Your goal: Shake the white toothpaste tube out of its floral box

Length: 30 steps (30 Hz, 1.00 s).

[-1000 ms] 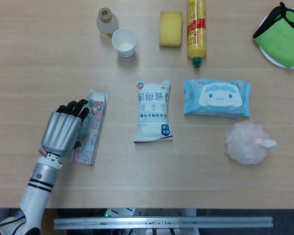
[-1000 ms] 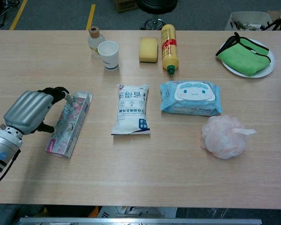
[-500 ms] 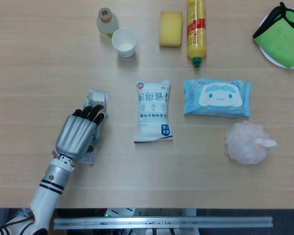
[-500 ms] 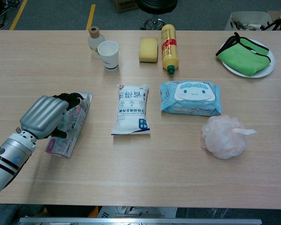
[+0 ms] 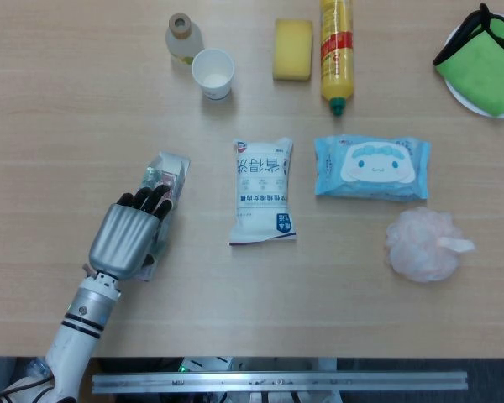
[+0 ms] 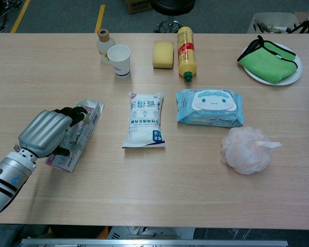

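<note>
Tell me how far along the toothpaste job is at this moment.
Early stage. Done: the left hand has closed around the floral box, which looks tilted rather than lying flat on the table. In hand: getting the box up; its far end looks open in the head view. Left: the shaking itself, as no white tube is visible outside the box. The right hand is out of view.

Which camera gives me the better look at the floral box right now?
The chest view: the floral box shows its long side beside the left hand. In the head view the hand covers most of the box; only its far end shows.
</note>
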Motion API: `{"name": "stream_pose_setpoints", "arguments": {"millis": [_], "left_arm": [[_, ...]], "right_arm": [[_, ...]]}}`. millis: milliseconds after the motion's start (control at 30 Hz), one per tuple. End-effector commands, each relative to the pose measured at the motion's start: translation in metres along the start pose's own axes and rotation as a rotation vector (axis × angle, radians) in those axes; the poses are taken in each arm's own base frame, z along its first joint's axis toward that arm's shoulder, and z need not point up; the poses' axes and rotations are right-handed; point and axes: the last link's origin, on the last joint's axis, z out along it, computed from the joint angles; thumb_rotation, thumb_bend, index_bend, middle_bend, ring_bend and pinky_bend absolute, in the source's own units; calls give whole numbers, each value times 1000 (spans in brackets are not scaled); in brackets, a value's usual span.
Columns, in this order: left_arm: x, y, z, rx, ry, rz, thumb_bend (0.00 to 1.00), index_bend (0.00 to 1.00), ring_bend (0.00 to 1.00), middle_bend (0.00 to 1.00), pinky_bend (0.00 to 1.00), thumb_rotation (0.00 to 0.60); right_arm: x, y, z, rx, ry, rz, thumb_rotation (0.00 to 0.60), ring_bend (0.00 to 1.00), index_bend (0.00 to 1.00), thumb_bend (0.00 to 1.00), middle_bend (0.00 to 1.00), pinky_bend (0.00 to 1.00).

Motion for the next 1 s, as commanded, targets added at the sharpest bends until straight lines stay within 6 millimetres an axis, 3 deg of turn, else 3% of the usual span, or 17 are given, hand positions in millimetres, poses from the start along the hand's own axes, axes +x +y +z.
{"name": "stream_pose_setpoints", "arguments": {"millis": [33, 800, 1000], "left_arm": [[-1, -4, -2, 4, 10, 19, 216, 295, 236, 196, 375, 600], [-7, -56, -7, 99, 75, 143, 216, 295, 230, 186, 370, 600], [-2, -49, -7, 86, 45, 42, 216, 293, 230, 177, 370, 600]], "right_arm": [[-1, 0, 0, 0, -5, -2, 600, 142, 306, 52, 286, 371], [-5, 0, -2, -9, -29, -7, 600, 142, 306, 53, 285, 371], [-6, 0, -2, -12, -32, -7, 600, 142, 306, 53, 286, 371]]}}
